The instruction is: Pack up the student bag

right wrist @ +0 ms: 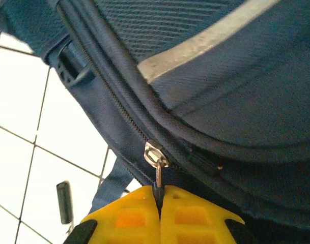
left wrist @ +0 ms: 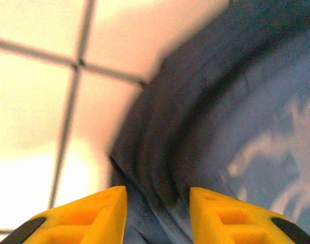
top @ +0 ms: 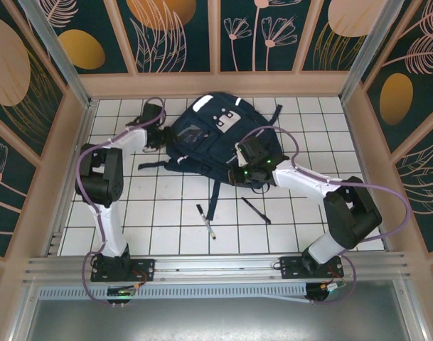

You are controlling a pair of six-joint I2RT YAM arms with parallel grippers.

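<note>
The left arm (top: 106, 206) and right arm (top: 308, 183) are white tube links between bulky black joint housings, on black base plates (top: 120, 268) at six o'clock in the overhead view, each trailed by a looping purple cable (top: 79, 186). Small green lights (top: 244, 170) glow on the right arm's black wrist. The left pincer (left wrist: 157, 213) and right pincer (right wrist: 160, 213) have bright yellow moulded fingers with recessed pockets, and black parts at five and seven o'clock.

Blurred student bag (left wrist: 236, 117) fabric, left wrist

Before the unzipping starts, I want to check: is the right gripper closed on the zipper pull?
Yes, the right gripper pinches the student bag's metal zipper pull.
</note>
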